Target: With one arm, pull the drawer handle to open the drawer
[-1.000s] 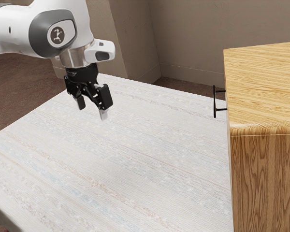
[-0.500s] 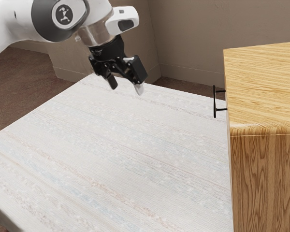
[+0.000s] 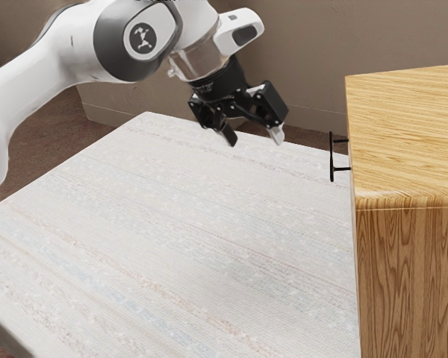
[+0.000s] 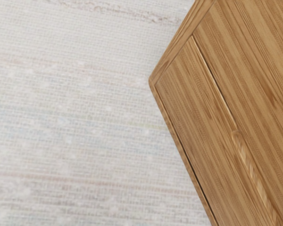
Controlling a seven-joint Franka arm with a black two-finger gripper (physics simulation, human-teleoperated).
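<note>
Ext view: gripper (image 3: 252, 134) is hovering above the table's (image 3: 172, 224) far side w/ fingers spread apart, holding nothing. Black drawer handle (image 3: 332, 156) is sticking out of the cabinet (image 3: 403, 142) at the ext view's right, near the gripper but apart from it.

Wrist view: cabinet (image 4: 226, 117) is sitting on the table (image 4: 61, 117), nothing looking pulled out.

Task barely begun imo: reach, grip & pull are all left.

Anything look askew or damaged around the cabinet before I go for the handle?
Nothing stands out. The wooden cabinet stands upright on the table, its black drawer handle looks straight and intact, and the open gripper hangs apart from it.
</note>
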